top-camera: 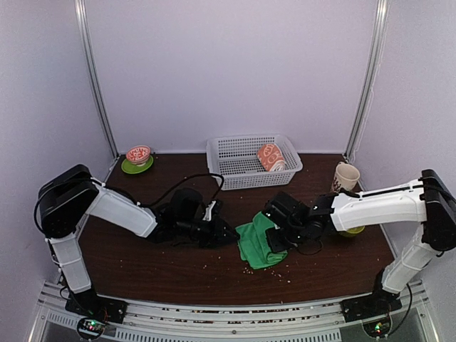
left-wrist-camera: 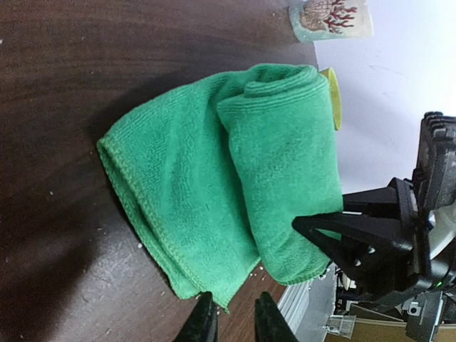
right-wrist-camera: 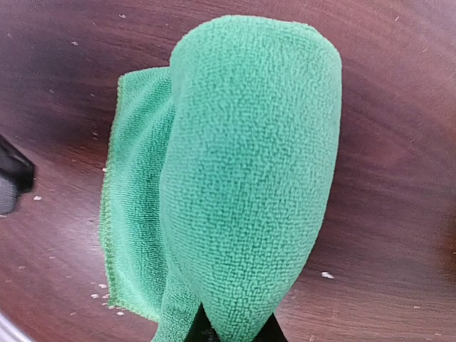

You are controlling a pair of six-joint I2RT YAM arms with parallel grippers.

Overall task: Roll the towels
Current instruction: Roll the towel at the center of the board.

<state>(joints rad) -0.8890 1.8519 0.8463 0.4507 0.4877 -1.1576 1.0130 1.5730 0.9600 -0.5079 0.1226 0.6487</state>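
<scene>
Rolling seemed half done on the green towel point(top-camera: 258, 242), lying mid-way across the table point(top-camera: 178, 274): right gripper point(right-wrist-camera: 235, 333) pinched the rolled part, left gripper point(left-wrist-camera: 235, 322) stood narrowly parted and empty (just off the flat hem). Next, probably, came turning the roll over the unrolled flap.

Light: soft, even in my wrist views.
Shadow: dark beside the bright green plush towel point(left-wrist-camera: 214, 178).
Glare: pale sheen on dark brown wooden table point(right-wrist-camera: 399, 107).

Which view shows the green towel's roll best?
Left wrist: the green towel shows its rolled end and flat tail together. Right wrist gives mostly the roll's outer curve; top external shows it small.
</scene>
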